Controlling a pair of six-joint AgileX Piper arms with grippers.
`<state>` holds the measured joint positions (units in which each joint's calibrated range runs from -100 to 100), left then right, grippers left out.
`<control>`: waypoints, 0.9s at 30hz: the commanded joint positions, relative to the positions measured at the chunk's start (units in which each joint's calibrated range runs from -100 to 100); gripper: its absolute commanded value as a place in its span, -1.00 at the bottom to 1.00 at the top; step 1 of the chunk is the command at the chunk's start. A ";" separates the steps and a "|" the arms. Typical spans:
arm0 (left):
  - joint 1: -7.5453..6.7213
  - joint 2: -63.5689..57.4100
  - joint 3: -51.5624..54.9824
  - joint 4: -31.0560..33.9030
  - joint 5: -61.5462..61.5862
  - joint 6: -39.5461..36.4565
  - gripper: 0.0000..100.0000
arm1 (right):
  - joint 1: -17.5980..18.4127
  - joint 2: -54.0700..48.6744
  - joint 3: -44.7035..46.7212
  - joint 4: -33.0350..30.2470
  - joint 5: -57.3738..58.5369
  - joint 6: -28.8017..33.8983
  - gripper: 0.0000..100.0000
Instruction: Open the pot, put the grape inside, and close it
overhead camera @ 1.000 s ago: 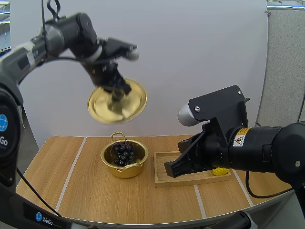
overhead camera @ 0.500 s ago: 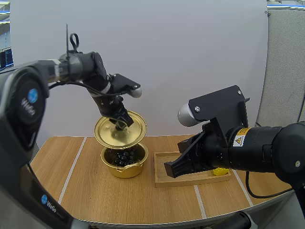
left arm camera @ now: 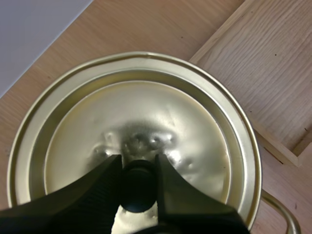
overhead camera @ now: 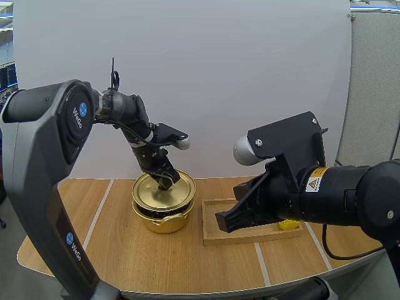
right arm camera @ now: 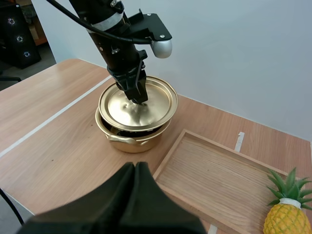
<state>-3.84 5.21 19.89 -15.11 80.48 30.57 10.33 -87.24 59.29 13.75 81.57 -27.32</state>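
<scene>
The left gripper [right arm camera: 138, 96] is at the middle of the gold lid [right arm camera: 117, 109] on the pot [right arm camera: 136, 141]. The right gripper [right arm camera: 135, 166] has its jaws together. A wooden tray [right arm camera: 219, 180] lies just beside the pot.

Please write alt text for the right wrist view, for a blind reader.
The left end effector is at the knob of a gold lid lying slightly askew on a gold pot. Nearby are a wooden tray and a small pineapple.
</scene>
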 commanded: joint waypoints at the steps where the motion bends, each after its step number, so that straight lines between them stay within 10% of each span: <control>1: -0.13 -0.15 0.10 -1.76 -0.31 0.16 -1.00 | -0.17 -0.47 0.18 0.17 -1.06 -0.68 -1.00; 27: -0.13 -0.10 1.29 1.01 4.01 0.32 -1.00 | -0.17 -0.47 0.18 0.17 -0.74 -0.68 -1.00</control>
<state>-3.84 5.21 20.62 -14.50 84.30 30.66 10.33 -87.24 59.29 13.75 81.57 -27.44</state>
